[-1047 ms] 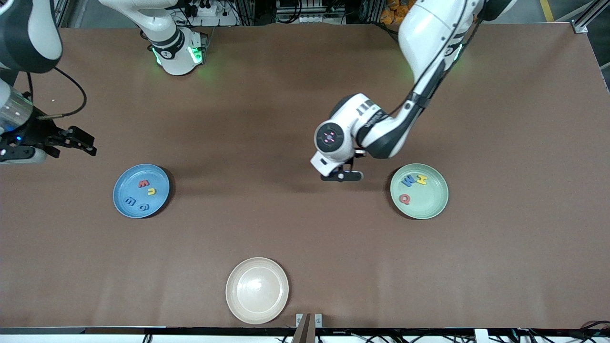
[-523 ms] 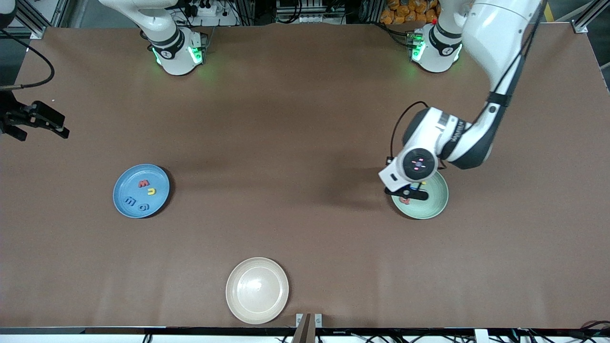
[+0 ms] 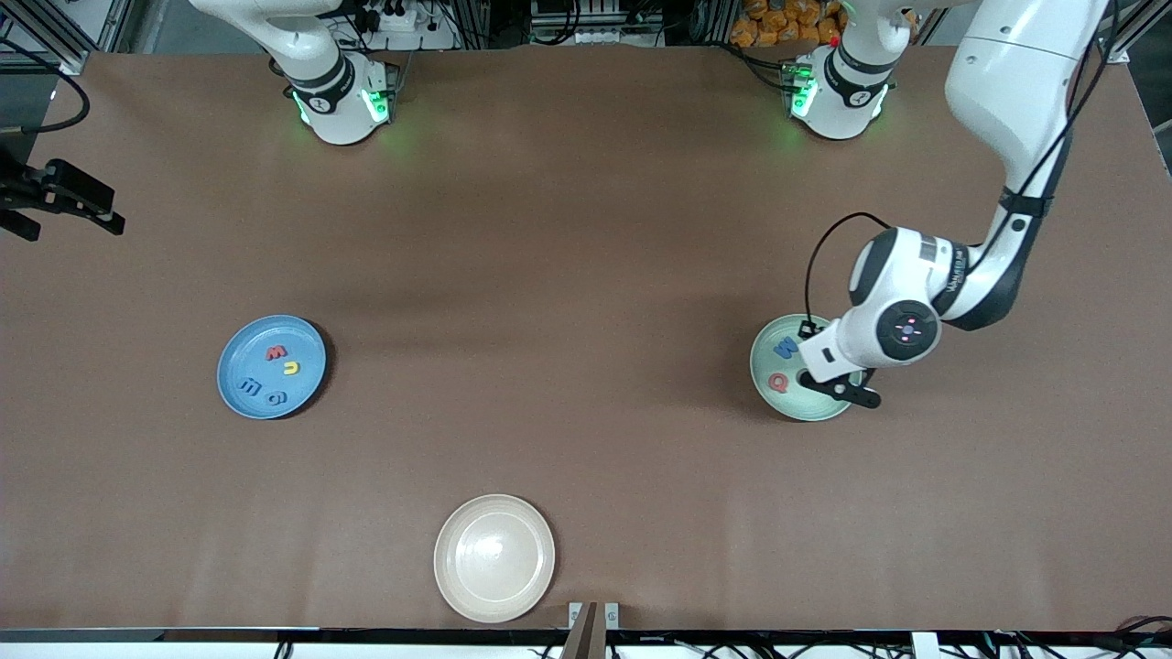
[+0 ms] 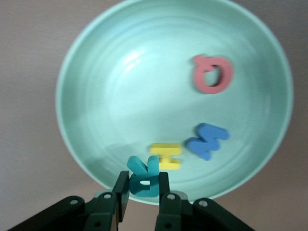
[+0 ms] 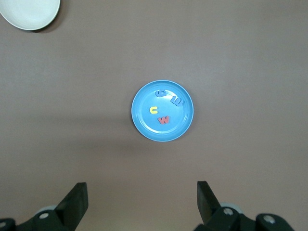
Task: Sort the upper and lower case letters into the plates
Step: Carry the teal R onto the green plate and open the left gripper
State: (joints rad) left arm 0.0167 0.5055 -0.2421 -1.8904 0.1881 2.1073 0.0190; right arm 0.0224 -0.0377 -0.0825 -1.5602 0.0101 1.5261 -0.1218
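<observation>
**Left end effector grips the teal R over the green plate**

Your left end effector (image 4: 143,195) is over the pale green plate (image 3: 765,389), fingers clamped on the teal R (image 4: 143,176). In that plate lie the red Q (image 4: 212,74), blue M (image 4: 207,140) and yellow H (image 4: 166,156). Your right end effector (image 5: 142,204) waits spread wide over the bench (image 3: 586,229), high above the blue plate (image 5: 144,126), which holds the lowercase letters (image 5: 164,108).

bare table (image 3: 586,275) between plates, left arm (image 3: 916,320) seemingly overhanging green plate (image 3: 765,403)
</observation>
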